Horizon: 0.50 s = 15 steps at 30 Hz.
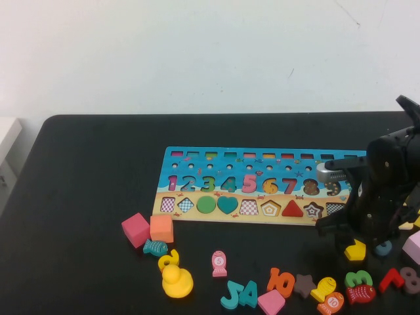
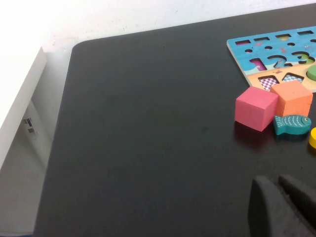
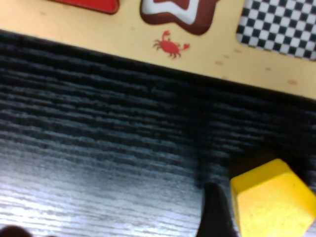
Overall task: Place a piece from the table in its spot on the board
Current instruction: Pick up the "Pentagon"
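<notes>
The blue number-and-shape board [image 1: 197, 157] lies at the table's middle. It holds numbers, a green circle [image 1: 206, 204], a teal heart [image 1: 228, 204] and a red triangle [image 1: 291, 209]; several shape slots show bare checker. My right gripper [image 1: 349, 241] hangs low just in front of the board's right end, over a yellow block piece [image 1: 355, 250] on the table. In the right wrist view one dark finger [image 3: 213, 212] stands right beside the yellow piece [image 3: 271, 202]; the other finger is out of view. My left gripper [image 2: 276, 181] is shut and empty, off to the left of the pieces.
A pink cube [image 1: 136, 229], an orange cube [image 1: 161, 228], a teal fish [image 1: 155, 247] and a yellow duck [image 1: 176, 282] lie front left of the board. Many loose numbers, fish and shapes [image 1: 282, 282] lie along the front right. The table's left end is bare black.
</notes>
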{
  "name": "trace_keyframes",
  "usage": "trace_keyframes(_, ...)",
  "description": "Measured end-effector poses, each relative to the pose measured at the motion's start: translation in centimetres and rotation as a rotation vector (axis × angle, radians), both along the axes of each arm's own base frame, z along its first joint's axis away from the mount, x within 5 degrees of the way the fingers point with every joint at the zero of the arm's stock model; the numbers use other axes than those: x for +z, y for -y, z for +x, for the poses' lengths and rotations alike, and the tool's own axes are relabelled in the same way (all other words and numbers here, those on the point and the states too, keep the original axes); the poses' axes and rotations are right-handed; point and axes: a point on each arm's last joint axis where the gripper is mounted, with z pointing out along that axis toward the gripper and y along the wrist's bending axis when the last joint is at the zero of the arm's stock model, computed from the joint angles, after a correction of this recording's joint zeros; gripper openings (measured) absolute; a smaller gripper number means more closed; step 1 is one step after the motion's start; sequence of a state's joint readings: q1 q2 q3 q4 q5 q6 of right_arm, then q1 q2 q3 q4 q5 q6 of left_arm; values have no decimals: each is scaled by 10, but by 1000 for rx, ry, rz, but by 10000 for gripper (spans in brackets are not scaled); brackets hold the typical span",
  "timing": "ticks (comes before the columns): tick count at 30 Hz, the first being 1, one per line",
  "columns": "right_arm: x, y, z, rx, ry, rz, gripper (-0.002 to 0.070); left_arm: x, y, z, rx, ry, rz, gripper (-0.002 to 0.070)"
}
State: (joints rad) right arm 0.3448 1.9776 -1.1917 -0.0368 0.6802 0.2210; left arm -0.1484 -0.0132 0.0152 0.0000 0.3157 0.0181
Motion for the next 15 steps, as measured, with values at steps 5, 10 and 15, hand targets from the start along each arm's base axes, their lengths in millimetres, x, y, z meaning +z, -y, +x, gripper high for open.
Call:
trace_keyframes(5, 0, 0, 0, 0, 2, 0, 460, 0, 0, 0, 0, 0, 0, -1)
trace_keyframes(10, 0, 0, 0, 2, 2, -1, 460, 0, 0, 0, 0, 0, 0, -1)
trace_keyframes(15, 0, 0, 0, -8, 1, 2, 460, 0, 0, 0, 0, 0, 0, -1)
